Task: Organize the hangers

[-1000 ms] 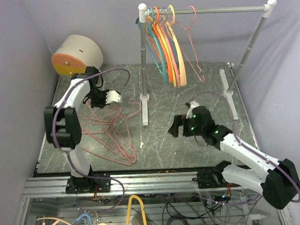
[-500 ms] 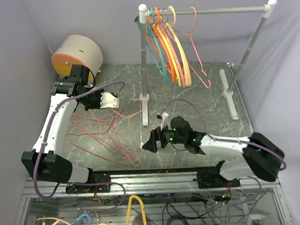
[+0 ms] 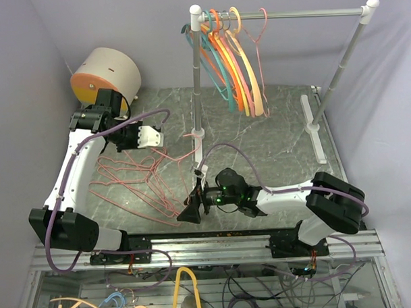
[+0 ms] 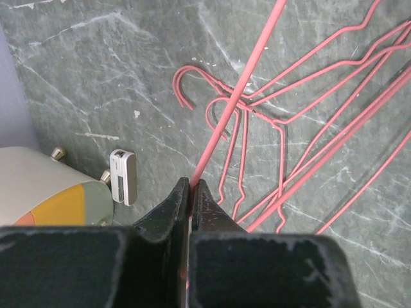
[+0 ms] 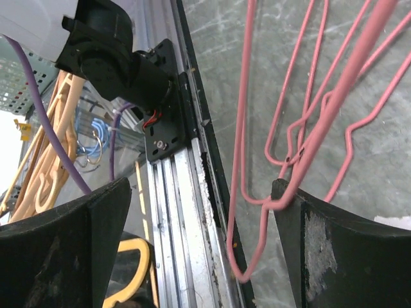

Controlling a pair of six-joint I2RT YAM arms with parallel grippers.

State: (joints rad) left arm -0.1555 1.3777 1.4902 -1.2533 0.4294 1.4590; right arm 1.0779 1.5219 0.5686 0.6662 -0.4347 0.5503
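I am clamping one pink wire hanger (image 4: 239, 90) in the left gripper (image 4: 191, 187) — right gripper (image 3: 193, 212) gaping; tangled pile (image 3: 140, 171) risks dragging along.

You get soft, even light in the overhead view, with only faint shadows on the counter (image 3: 272, 131). Your left wrist view keeps the marble sharp, but the dark jaws at 6 o'clock are soft. Your right wrist view blows out white at 9 o'clock, and the pink hanger (image 5: 359, 58) at 1 o'clock is blurred.
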